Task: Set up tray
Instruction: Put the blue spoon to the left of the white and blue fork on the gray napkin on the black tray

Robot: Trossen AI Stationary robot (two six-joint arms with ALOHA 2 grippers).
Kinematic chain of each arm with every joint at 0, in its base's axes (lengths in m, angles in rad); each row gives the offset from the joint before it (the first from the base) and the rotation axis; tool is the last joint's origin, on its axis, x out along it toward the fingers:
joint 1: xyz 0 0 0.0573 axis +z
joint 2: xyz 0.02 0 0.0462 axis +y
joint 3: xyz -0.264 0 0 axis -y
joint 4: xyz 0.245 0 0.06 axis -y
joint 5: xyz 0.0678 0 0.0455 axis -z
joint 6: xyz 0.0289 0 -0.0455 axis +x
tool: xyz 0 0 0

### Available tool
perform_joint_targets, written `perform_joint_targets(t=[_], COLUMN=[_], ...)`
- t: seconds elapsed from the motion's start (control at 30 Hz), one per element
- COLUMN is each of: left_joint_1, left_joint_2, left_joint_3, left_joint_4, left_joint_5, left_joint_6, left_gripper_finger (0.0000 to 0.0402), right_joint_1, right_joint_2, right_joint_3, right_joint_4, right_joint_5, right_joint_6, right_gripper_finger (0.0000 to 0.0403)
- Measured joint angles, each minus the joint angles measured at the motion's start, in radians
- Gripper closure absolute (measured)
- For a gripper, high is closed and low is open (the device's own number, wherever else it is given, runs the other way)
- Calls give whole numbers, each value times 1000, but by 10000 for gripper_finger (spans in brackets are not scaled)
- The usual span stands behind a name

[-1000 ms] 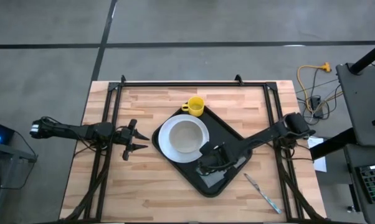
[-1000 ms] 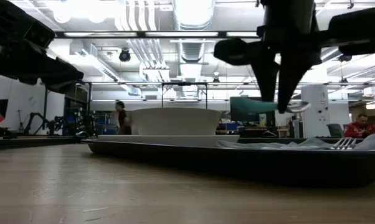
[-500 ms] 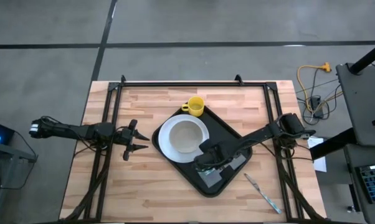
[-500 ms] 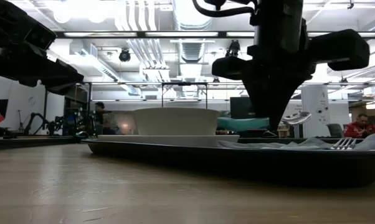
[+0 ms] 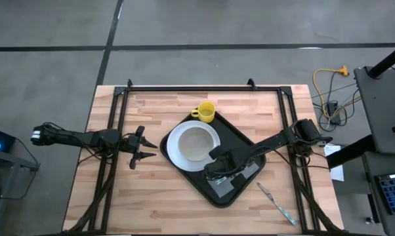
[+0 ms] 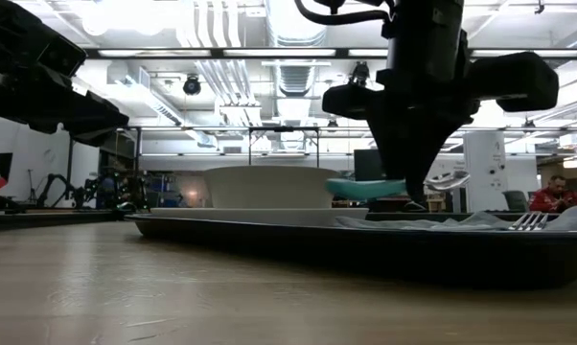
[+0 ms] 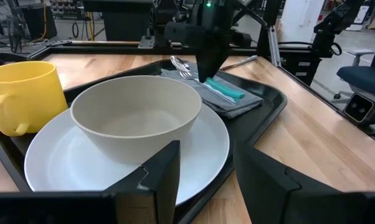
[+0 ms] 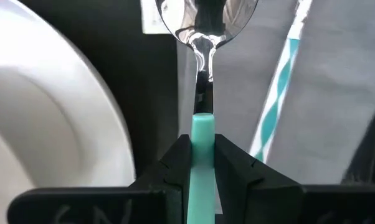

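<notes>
The right gripper [image 8: 202,163] is pinching a spoon [image 8: 204,25] over the napkin [image 5: 240,176], at the plate's [image 5: 176,148] four o'clock; it should be lowering it flat beside the fork [image 7: 220,88].

The left gripper [image 5: 140,147] is waiting open at the tray's [image 5: 250,141] nine o'clock.

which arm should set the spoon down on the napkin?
Right. Its claw is shut on the spoon above the napkin on the tray. The left claw waits open off the tray, holding nothing.

1. The tray [image 5: 241,141] is seen as a large flat black rectangle with rounded corners and a low raised rim.
2. It is laid flat on the wooden table, turned diagonally to the table's edges, near the middle and slightly right.
3. Its rim [image 6: 269,233] is seen as a low dark band in the low view.
</notes>
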Motion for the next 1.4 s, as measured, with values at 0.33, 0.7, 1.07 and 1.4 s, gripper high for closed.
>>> perform_joint_targets(t=[0.33,0.7,1.07,1.4], left_joint_1=[0,0,0,0], left_joint_2=[0,0,0,0], left_joint_3=[0,0,0,0], left_joint_4=[0,0,0,0], left_joint_5=[0,0,0,0], left_joint_6=[0,0,0,0], left_gripper_finger=[266,266,266,266], right_joint_1=[-8,-14,-13,0], right_joint_2=[-1,-6,-6,-3], right_joint_3=[0,20,29,10], right_joint_4=[-2,-2,-61,-68], right_joint_5=[47,75,10,-68], right_joint_6=[-41,-143,13,176], right_gripper_finger=[360,360,360,360])
